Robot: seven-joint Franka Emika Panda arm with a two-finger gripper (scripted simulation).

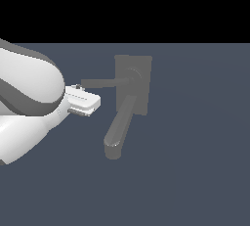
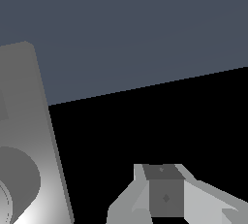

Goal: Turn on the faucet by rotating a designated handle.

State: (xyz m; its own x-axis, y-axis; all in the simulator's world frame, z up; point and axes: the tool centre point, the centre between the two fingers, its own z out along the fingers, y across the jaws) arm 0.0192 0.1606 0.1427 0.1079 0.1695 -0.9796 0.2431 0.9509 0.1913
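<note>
The matte grey faucet (image 1: 133,85) has a flat back plate, and a thick rounded spout (image 1: 119,127) runs down toward the viewer. Its handle (image 1: 100,81), a thin straight bar, reaches from a round hub toward the exterior view's left. My gripper (image 1: 83,103) sits just below the bar's free end, to the left of the spout; I cannot tell whether it touches the bar. In the wrist view the fingertips (image 2: 164,191) appear as one block pressed together with nothing between them, beside the back plate (image 2: 36,136) and a round grey base (image 2: 17,184). No handle shows there.
My white arm (image 1: 27,102) fills the exterior view's left side. A flat slate-blue floor (image 1: 195,146) lies around the faucet, with black background beyond it.
</note>
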